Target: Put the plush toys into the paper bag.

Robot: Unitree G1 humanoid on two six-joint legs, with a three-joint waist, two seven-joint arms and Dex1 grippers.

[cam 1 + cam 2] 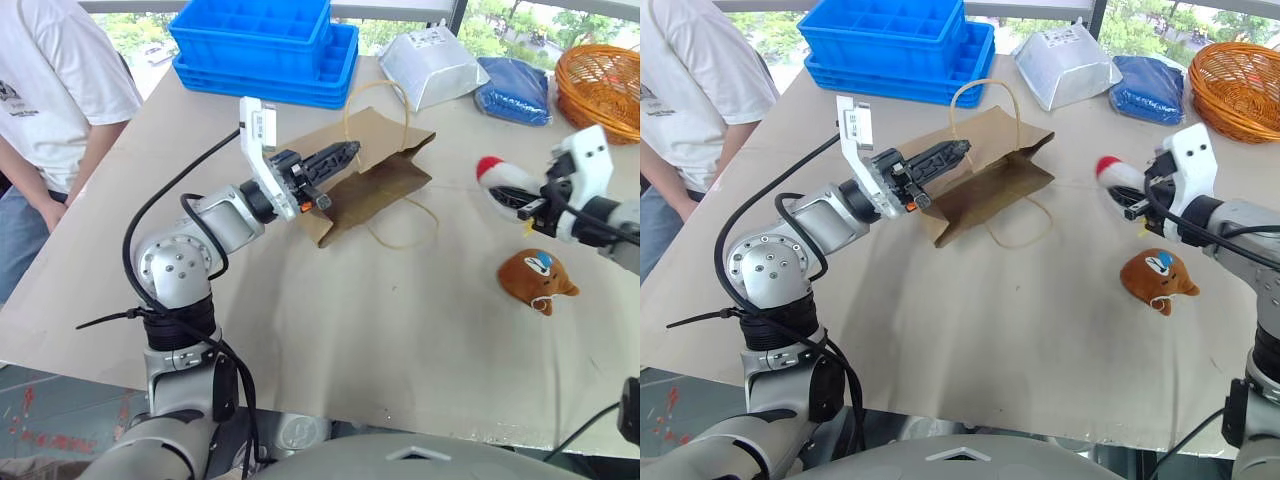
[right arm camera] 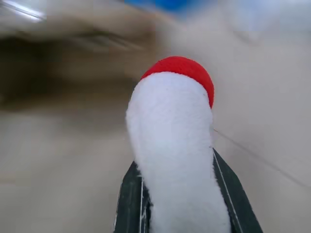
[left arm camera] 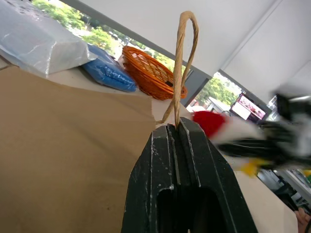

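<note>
Right end effector (image 2: 177, 194) squeezes fluffy white toy (image 2: 175, 160) (left (image 3: 177, 128) pinches twine handle (image 3: 182, 58)).

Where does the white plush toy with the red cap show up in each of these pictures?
Left eye view: white toy, far right, above the brown toy.
Right eye view, right of the paper bag.
Left wrist view, right of centre.
Right wrist view, centre, between the right tool's fingers.
Shared landmark: its red cap.
</note>
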